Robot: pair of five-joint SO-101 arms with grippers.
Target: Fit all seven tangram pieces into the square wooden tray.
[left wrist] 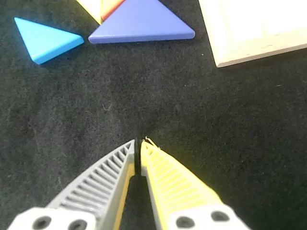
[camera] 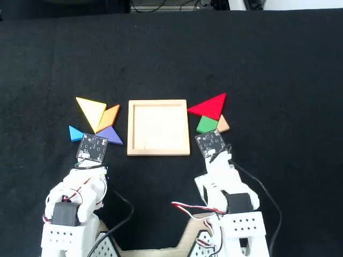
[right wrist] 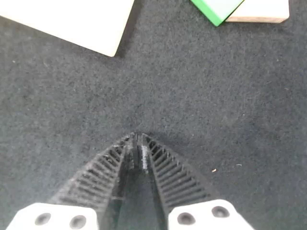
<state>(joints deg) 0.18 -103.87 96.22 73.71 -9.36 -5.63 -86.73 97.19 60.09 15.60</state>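
Note:
The square wooden tray (camera: 158,149) lies mid-table with nothing in it. Left of it sit a yellow triangle (camera: 91,110), an orange piece (camera: 110,115), a purple triangle (camera: 110,134) and a small blue triangle (camera: 75,133). Right of it lie a red triangle (camera: 209,106), a green piece (camera: 207,124) and a tan piece (camera: 223,124). My left gripper (left wrist: 139,143) is shut over bare cloth, short of the purple triangle (left wrist: 142,24) and the blue triangle (left wrist: 45,38). My right gripper (right wrist: 137,138) is shut too, short of the green piece (right wrist: 218,9) and the tray corner (right wrist: 96,28).
Black cloth (camera: 171,59) covers the table, with wide free room behind the pieces. Both arm bases stand at the near edge with cables (camera: 187,206) between them.

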